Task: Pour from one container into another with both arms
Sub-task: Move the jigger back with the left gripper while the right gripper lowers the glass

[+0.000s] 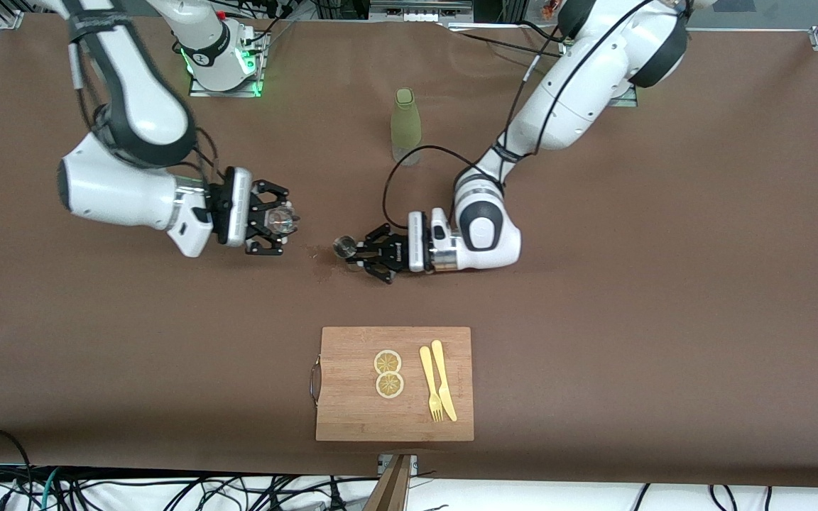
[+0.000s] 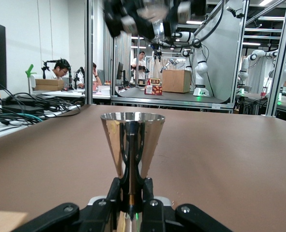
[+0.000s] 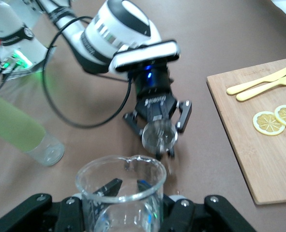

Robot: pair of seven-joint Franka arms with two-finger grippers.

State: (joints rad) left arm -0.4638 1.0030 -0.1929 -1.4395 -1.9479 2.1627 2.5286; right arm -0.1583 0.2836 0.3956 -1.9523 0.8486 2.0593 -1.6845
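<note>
right fingers clasp tumbler, left fingers clasp measuring cup – apart

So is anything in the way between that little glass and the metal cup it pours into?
Nothing visible. The right claw holds the glass over bare table; the left claw holds the cup beside it, with only open table between them. The bottle stands apart.

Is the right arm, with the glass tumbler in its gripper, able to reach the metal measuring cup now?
Probably yes: the right gripper holds the tumbler close beside the measuring cup, which the left gripper grips.
</note>
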